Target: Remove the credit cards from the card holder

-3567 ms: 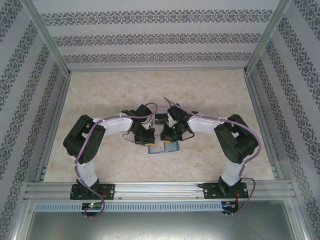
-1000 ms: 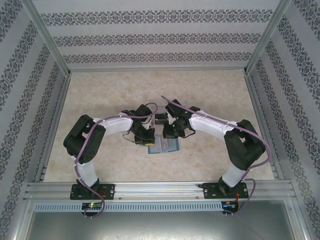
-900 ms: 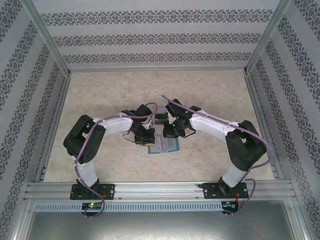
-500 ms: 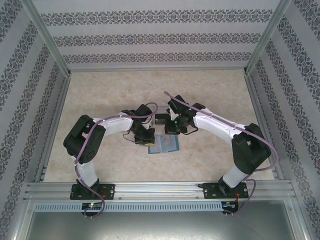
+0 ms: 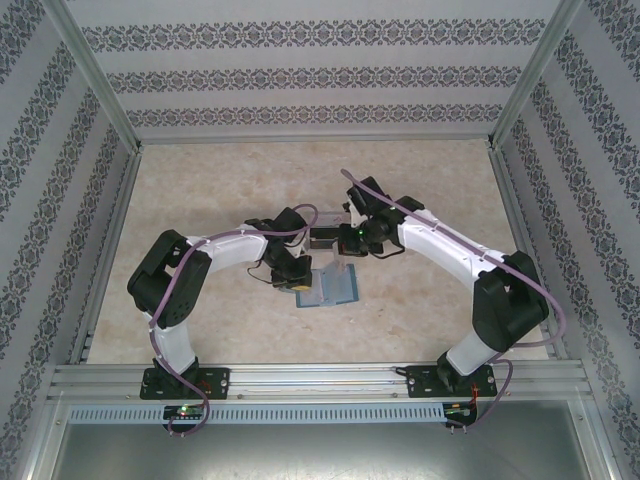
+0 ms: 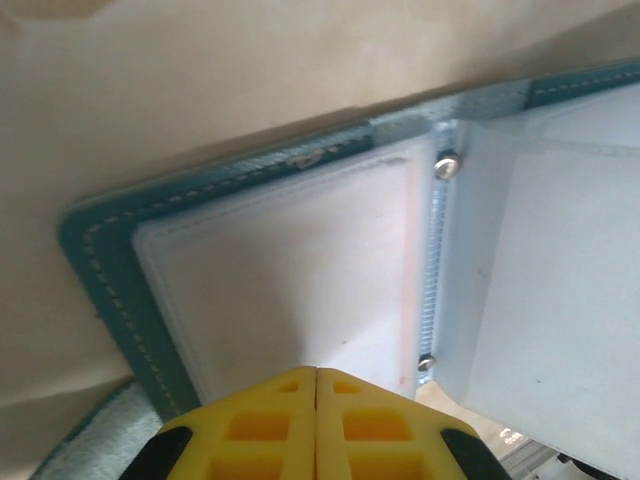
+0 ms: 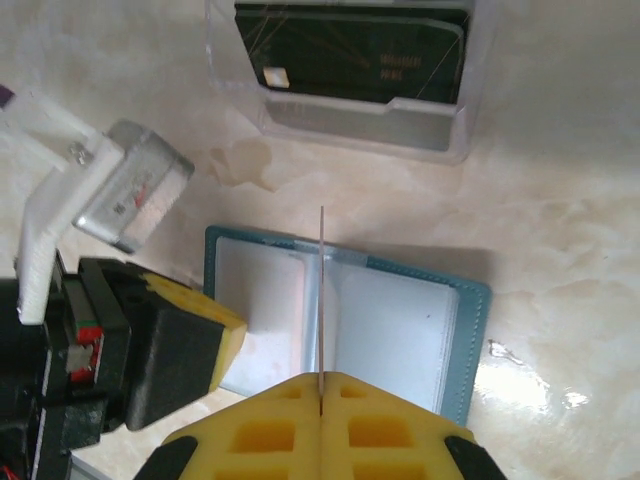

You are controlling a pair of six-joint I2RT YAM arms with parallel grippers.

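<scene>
The teal card holder lies open and flat on the table, its pale sleeves facing up. My left gripper is shut, and its yellow tips press down on the holder's left half. My right gripper hangs above the holder's spine, shut on a thin pale credit card seen edge-on. In the top view the right gripper sits just beyond the holder's far edge and the left gripper sits at its left side. A dark credit card stands in a clear box.
The clear plastic box stands just beyond the holder, between the two wrists. Aluminium rails and patterned walls fence the marble-look table on three sides. Bare tabletop lies to the far side and right.
My right gripper has lifted off the holder and drawn back toward the far right with the card in it. The left gripper stays pressed on the holder's left half.
</scene>
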